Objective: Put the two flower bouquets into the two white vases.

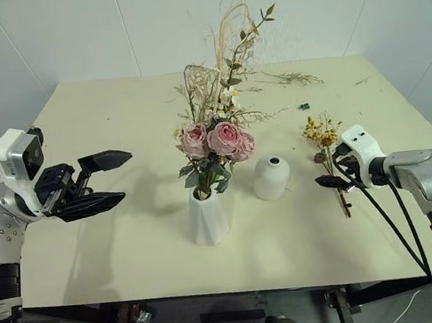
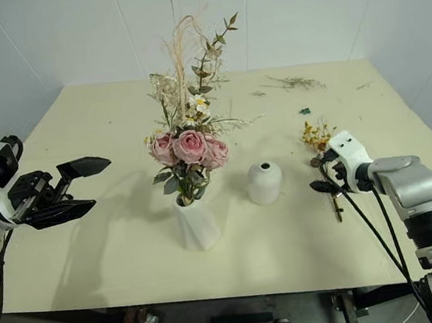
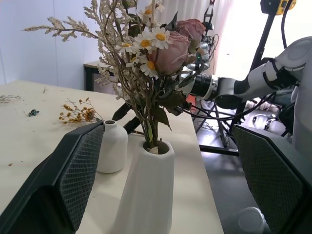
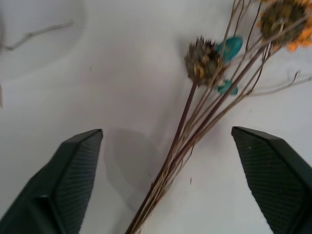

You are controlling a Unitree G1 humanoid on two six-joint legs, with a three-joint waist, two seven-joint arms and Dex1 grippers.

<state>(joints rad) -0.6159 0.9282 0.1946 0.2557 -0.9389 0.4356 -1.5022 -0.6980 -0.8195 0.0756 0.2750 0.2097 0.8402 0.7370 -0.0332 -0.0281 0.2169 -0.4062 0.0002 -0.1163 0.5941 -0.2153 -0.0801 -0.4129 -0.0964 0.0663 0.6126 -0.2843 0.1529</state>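
Our right end effector (image 4: 165,180), fingers spread and grasping nothing, straddles the yellow sprig (image 4: 195,131) beside the round vase (image 1: 271,177); clenching could scatter the thin stems.

No readable text, label or number shows anywhere.

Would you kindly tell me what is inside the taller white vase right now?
The taller white vase holds the larger bouquet of pink roses, daisies and dried grasses, its stems entering the mouth. The lower stem ends are hidden by the vase wall.
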